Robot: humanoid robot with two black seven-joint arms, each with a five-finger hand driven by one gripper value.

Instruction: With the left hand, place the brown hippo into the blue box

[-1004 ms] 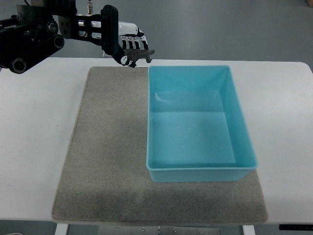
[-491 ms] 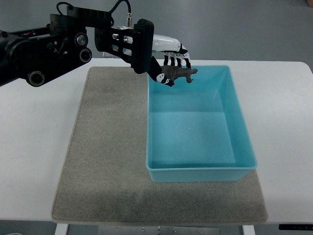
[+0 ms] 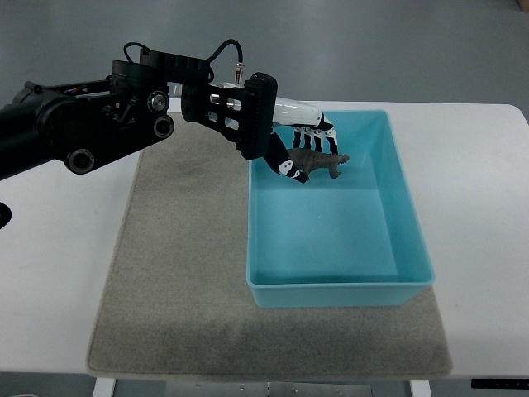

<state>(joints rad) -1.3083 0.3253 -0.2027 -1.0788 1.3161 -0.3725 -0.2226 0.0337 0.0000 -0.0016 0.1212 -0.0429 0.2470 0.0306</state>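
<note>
The left hand (image 3: 302,149) reaches in from nine o'clock, its fingers (image 3: 324,139) clamped on the brown hippo (image 3: 318,162). The toy hangs over the blue box (image 3: 413,240), inside the rim at about eleven o'clock of the interior and clear of the floor; in my judgement it is held high to pass the wall before release. The box sits on a grey mat (image 3: 173,273) on the white bench (image 3: 58,248). No right hand is visible.
</note>
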